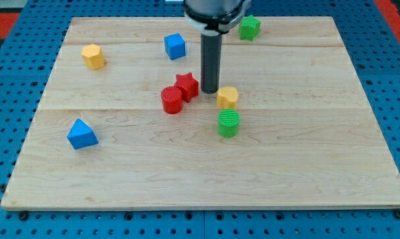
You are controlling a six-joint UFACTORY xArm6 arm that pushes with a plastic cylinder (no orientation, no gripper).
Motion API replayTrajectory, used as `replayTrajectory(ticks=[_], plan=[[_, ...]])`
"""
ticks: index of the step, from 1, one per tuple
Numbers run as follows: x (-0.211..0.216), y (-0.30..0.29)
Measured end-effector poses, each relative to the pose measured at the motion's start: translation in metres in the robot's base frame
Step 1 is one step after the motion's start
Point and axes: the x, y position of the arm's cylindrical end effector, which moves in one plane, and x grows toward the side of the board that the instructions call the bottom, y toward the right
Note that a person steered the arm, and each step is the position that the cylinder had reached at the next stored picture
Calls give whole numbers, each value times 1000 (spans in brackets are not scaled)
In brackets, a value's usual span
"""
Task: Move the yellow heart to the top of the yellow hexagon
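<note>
The yellow heart (227, 97) lies near the middle of the wooden board (206, 172). The yellow hexagon (93, 56) sits far off at the upper left. My tip (209, 91) stands just left of the yellow heart, touching or nearly touching it, between the heart and the red star (186, 85). The rod rises straight up from there to the view's top.
A red cylinder (172, 100) sits against the red star's lower left. A green cylinder (229, 123) lies just below the heart. A blue cube (175, 46) is at the upper middle, a green star (249, 28) at the top, a blue triangle (81, 135) at the left.
</note>
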Motion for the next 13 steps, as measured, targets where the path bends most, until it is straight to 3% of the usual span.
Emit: replayTrajectory(ticks=[1, 3, 6, 8, 9, 10, 11, 12, 13], plan=[[38, 31], [51, 138], [4, 211], [-53, 70], [-56, 114], [-87, 90], [-102, 17], [-91, 40], [-55, 63]])
